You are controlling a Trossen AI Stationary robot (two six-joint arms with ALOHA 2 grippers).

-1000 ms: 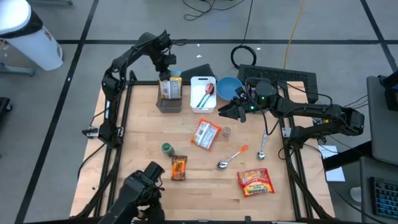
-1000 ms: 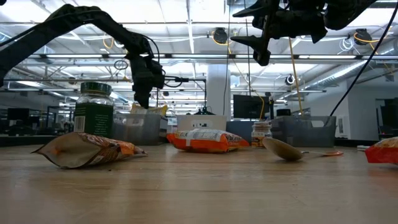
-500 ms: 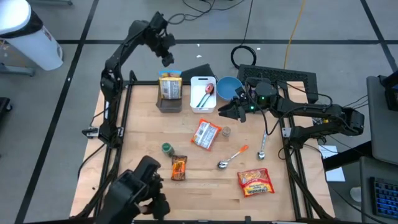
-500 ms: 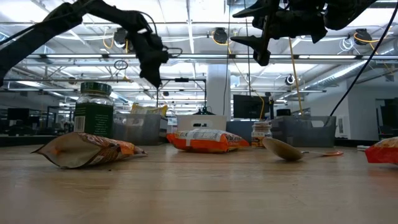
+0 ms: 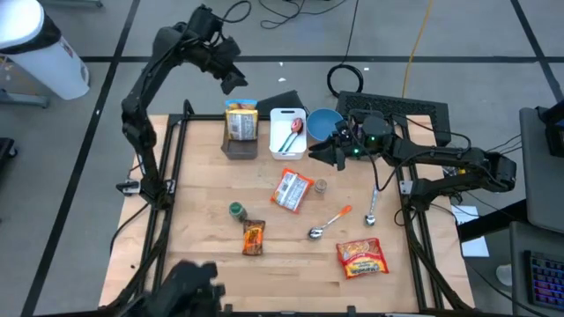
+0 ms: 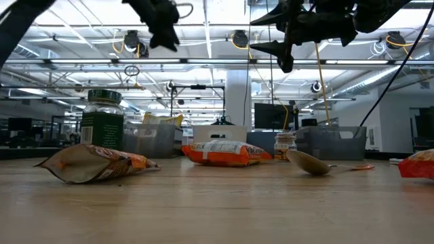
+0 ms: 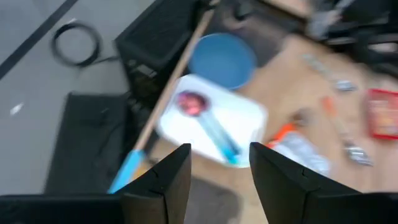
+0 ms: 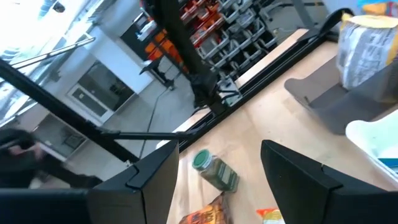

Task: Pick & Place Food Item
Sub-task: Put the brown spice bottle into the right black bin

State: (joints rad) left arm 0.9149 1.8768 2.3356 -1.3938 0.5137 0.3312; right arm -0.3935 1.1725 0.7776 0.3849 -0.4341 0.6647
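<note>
Above the far left corner of the wooden surface point(image 5: 203, 194), at about eleven o'clock from its centre, the left hand point(image 5: 231, 81) hung raised past the edge with its fingers parted and nothing between them. Just inside that edge stood a grey bin point(image 5: 240, 141) with a snack bag point(image 5: 241, 121) upright in it. Beside it at twelve o'clock sat a white tray point(image 5: 287, 134) holding a red-bowled spoon with a blue handle point(image 5: 291, 134), and next to that, toward one o'clock, a blue bowl point(image 5: 324, 122).

The right hand point(image 5: 321, 151) hovered above the surface near the blue bowl at one o'clock, fingers spread and empty.

Near the centre lay an orange-and-white snack packet point(image 5: 292, 189), with a small jar point(image 5: 321, 186) just beside it toward three o'clock. Toward nine o'clock stood a green-lidded spice jar point(image 5: 236, 210), and close by it lay a small orange pouch point(image 5: 254, 237). Between three and four o'clock lay an orange-handled spoon point(image 5: 328, 222), a metal spoon point(image 5: 371, 211) and a red noodle packet point(image 5: 362, 258) near the front right corner.

From table height, the pouch point(image 6: 95, 163) lay nearest, the spice jar point(image 6: 103, 118) stood behind it, and both arms hung high overhead.
</note>
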